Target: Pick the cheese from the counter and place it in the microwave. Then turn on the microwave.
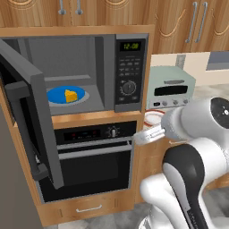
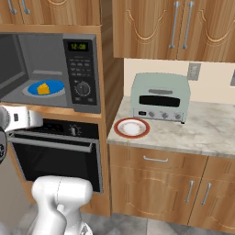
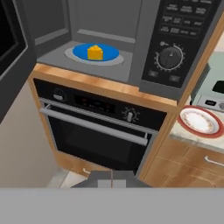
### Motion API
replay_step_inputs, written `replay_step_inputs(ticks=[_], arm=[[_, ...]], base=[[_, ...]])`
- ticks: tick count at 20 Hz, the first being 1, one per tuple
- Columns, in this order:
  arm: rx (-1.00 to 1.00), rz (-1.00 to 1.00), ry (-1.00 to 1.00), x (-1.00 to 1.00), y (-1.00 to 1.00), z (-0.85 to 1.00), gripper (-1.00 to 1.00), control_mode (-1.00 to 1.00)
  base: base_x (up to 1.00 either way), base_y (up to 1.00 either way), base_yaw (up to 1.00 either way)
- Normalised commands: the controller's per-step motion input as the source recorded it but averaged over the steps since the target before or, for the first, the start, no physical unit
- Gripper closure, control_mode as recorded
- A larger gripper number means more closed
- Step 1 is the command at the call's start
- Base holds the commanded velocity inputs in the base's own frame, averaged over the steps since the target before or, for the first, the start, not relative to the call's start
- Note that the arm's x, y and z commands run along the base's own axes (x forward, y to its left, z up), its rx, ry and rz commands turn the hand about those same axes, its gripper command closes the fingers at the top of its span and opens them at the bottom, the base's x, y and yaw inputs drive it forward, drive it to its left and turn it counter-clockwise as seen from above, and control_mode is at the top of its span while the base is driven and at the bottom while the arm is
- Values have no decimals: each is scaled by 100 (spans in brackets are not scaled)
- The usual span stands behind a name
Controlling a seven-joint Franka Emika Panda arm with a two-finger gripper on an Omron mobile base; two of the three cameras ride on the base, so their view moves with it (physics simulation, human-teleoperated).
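While the large black-grey built-in microwave (image 1: pixel 85 74) stands with its dark glass door (image 1: pixel 27 112) swung wide to the left, the small yellow-orange wedge of cheese (image 1: pixel 70 95) sits inside on a round blue plate (image 1: pixel 56 95), near the middle of the grey cavity floor. Seen from the hand camera, the cheese (image 3: pixel 95 52) rests flat on the plate, apart from the walls. Outside the microwave, the white arm's end effector (image 1: pixel 144 136) hangs in front of the black oven (image 1: pixel 89 156) below, its two fingers pressed together and holding nothing. To the right, a pale-green toaster oven (image 2: pixel 160 97) and a red-rimmed white plate (image 2: pixel 131 127) sit on the beige marbled stone surface (image 2: pixel 202 131). Judging by its look, the wedge is light, firm and smooth-sided, so it would be best pinched across its two flat faces if it had to be moved again. What seems left is closing the door, by pushing its outer edge or its vertical bar handle (image 1: pixel 20 129), and then working the round knob (image 1: pixel 129 87) on the control panel.
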Motion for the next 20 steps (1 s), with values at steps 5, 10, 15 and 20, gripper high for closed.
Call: replay_step_inputs(ticks=[5, 10, 15, 20], arm=[[-3, 1, 0, -44, -2, 16, 100, -100], [-3, 2, -1, -40, 0, 16, 100, -100], [-3, 3, -3, -39, 0, 15, 100, -100], [-2, 2, -5, -38, 0, 15, 100, -100]], base=[[0, 0, 0], [0, 0, 0], [0, 0, 0], [0, 0, 0]])
